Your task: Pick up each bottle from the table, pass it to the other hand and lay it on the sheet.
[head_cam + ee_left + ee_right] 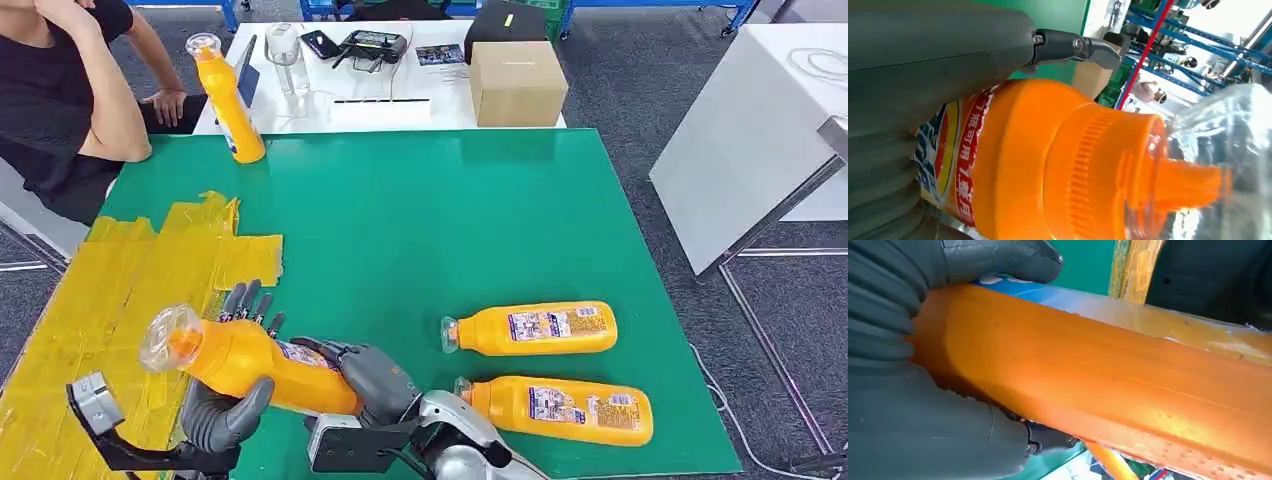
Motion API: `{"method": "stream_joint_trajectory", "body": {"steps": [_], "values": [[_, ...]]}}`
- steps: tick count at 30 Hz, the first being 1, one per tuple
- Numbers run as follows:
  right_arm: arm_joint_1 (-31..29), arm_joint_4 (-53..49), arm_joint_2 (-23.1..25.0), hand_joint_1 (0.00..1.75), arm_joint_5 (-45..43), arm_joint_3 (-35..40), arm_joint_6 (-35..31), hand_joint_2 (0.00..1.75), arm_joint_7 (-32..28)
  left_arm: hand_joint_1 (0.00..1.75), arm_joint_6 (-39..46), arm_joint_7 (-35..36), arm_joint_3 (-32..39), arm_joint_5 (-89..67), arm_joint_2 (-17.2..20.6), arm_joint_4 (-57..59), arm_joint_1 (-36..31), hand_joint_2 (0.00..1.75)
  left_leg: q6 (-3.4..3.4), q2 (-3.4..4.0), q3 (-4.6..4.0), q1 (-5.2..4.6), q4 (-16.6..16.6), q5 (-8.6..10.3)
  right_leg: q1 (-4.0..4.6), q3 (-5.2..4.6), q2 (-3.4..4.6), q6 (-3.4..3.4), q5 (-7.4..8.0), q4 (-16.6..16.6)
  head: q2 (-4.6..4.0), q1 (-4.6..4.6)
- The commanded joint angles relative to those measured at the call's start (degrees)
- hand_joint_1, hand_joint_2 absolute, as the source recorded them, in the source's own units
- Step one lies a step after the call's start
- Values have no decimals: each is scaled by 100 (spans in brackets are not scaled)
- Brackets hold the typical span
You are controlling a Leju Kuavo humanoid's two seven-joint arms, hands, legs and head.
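Bottle (240, 360) held off the green bench (420, 240) near its front edge, tilted, clear cap (165, 337) aimed out over the yellow sheet (110, 300). Gripped only at the base end: left hand (225, 400) open round the shoulder below the cap, thumb underneath, dark fingers (250, 302) poking up behind; right hand (372, 378) clamped round the base end. Seen up close from the left wrist: orange ribbed collar and spout (1168, 185) under the clear cap. Seen from the right wrist: thumb (998, 260) pressed across the orange body. Two more bottles lying flat on the bench to the right, one (530, 330) just behind the other (560, 410), caps facing left. Fourth bottle (228, 95) standing upright at the far left corner. Seated beside it, a person (70, 100), with a cardboard box (517, 82) on the white table (400, 110) beyond.
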Motion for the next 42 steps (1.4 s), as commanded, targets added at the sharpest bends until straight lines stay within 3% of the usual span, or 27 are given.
{"method": "stream_joint_trajectory", "body": {"steps": [1,2,3,4,25,26,27,28,29,35,42], "values": [[-311,192,7,175,-127,367,49,175,-33,0,69,45,58,-95,57,481,-209,175,1,1,11,-2,-6,1,-2,8,4,-1,1,-4,0,0],[-322,192,5,175,-143,374,46,175,-33,0,68,43,51,-112,64,498,-219,175,2,1,11,-2,-8,2,-2,8,4,-2,2,-5,0,0],[-325,191,6,175,-149,374,45,175,-33,168,64,42,51,-112,69,507,-221,175,3,0,15,-2,-9,2,-2,12,4,-2,2,-7,0,0],[-328,187,4,175,-158,377,43,175,-33,175,62,31,60,-111,62,513,-222,175,2,-2,9,-4,-7,2,-3,7,1,-1,1,-4,0,0],[-228,55,-112,175,-212,158,-137,175,-13,175,-10,-198,137,-279,40,470,-217,175,2,-3,9,-2,-6,1,-2,8,-1,0,1,-6,0,0],[-172,-17,-120,150,-178,94,-256,175,-43,175,25,-221,169,-347,53,446,-223,175,3,-4,13,-2,-7,0,-2,12,-1,0,0,-7,0,0],[-69,-111,-138,14,-67,-18,-469,175,-68,175,156,-309,226,-584,68,406,-224,175,4,-6,17,-3,-8,0,-3,16,-2,0,-1,-7,0,0],[6,-187,-153,0,-60,-104,-552,175,-84,175,261,-350,281,-738,70,377,-221,175,3,-6,9,-3,-6,1,-2,9,-4,0,0,-5,0,0],[179,-400,-242,0,-99,-293,-671,0,-140,175,444,-417,405,-1063,120,314,-232,175,3,-11,13,-2,-7,1,-2,14,-8,-1,-2,-7,0,0],[519,-777,-410,0,-102,-634,-807,0,-265,175,619,-485,694,-1512,159,290,-267,175,3,-14,6,-1,-3,2,-2,7,-11,0,-1,-4,0,0],[1167,-1368,-643,0,-50,-1307,-945,0,-445,175,1678,-657,1643,-3593,276,790,-768,175,2,-20,5,-2,-6,5,-2,6,-18,-1,-1,-5,0,0]]}}
